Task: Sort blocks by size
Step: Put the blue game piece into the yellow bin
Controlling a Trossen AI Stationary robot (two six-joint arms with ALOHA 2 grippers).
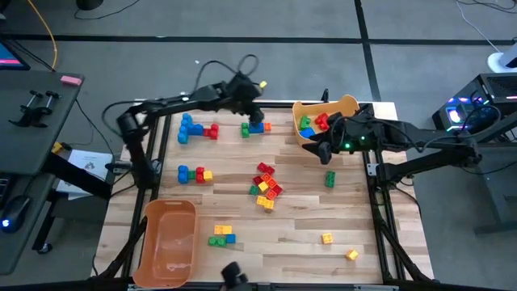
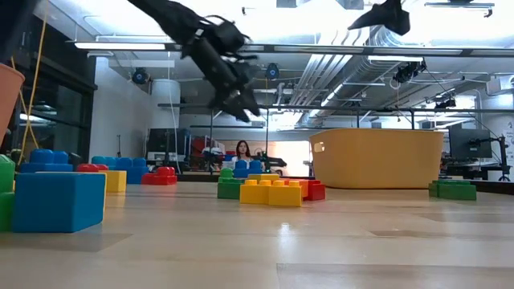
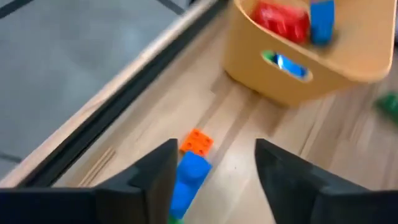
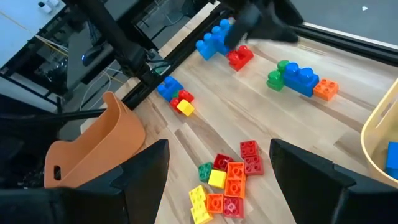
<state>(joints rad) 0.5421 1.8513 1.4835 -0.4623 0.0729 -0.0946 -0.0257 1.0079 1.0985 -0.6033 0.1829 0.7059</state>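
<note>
Directly beneath the left claw, a blue block lies on the tabletop with an orange block touching its far end; the claw's fingers stand apart with nothing between them. Ahead of it sits a yellow bin with red and blue blocks inside. The right claw hangs open and empty by that bin, to one side of a cluster of red, orange, yellow and green blocks.
</note>
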